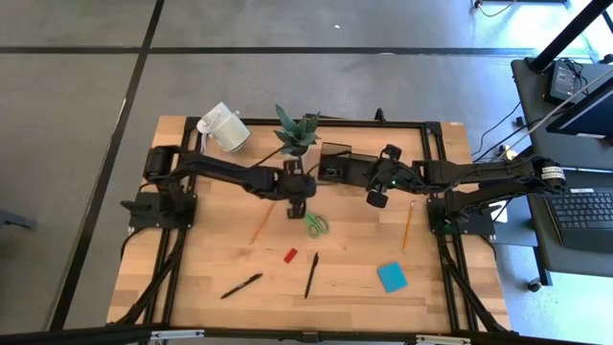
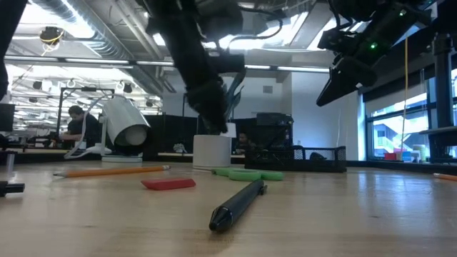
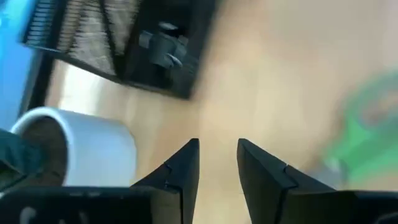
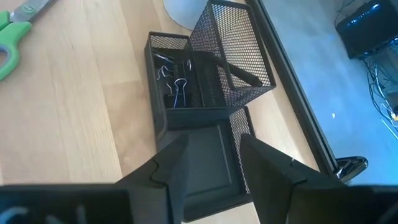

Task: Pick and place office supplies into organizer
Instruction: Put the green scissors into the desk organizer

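The black mesh organizer (image 1: 343,165) stands near the table's far edge, with small clips (image 4: 177,84) lying in one compartment. My right gripper (image 4: 214,149) hovers open just above its near-right side (image 1: 376,196). My left gripper (image 1: 297,206) is open and empty, above the wood, close to the far left of the green-handled scissors (image 1: 316,225), which show blurred in its wrist view (image 3: 367,127). Lying flat on the table are an orange pencil (image 1: 261,226), a yellow pencil (image 1: 407,226), a red block (image 1: 290,255), two black pens (image 1: 311,275) (image 1: 241,286) and a blue sticky-note pad (image 1: 391,277).
A white pot with a spiky plant (image 1: 297,134) stands just to the far side of my left gripper, left of the organizer. A white desk lamp stands at the far left. Bare wood spreads along the near edge between the pens and the pad.
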`<state>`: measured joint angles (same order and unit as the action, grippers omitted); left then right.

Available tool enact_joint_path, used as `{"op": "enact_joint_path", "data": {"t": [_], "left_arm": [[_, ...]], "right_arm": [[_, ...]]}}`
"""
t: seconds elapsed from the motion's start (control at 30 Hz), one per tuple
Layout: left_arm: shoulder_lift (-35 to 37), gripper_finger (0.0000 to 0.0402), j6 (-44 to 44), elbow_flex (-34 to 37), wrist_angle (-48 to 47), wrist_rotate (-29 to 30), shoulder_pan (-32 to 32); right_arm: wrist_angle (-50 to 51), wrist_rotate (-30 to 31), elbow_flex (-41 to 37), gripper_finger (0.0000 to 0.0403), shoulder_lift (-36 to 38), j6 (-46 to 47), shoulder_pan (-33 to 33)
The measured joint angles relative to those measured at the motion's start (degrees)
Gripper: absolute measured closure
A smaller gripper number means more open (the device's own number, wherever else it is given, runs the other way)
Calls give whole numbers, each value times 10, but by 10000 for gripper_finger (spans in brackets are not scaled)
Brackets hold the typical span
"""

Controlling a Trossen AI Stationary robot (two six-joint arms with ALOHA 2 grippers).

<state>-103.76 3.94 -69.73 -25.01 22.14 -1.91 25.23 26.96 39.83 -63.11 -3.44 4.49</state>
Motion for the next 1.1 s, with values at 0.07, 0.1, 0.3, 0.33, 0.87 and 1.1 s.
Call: {"op": "enact_joint_path", "data": {"t": [0.07,0.1,0.3,0.33,0.87,1.1], "left_arm": [[4,300,18,0,-30,-18,12],[4,301,24,0,-37,-30,18],[2,305,15,0,-42,-69,29],[2,308,14,0,-44,-68,29],[1,350,-12,75,6,-67,13],[1,351,-15,104,45,-68,13]], "right_arm": [[0,-1,0,258,0,0,0],[0,-4,0,258,0,2,0],[0,-72,0,258,0,20,0],[0,-77,0,258,0,26,-1],[-54,-107,0,258,-54,95,-52],[-96,-108,0,258,-97,136,-78]]}}
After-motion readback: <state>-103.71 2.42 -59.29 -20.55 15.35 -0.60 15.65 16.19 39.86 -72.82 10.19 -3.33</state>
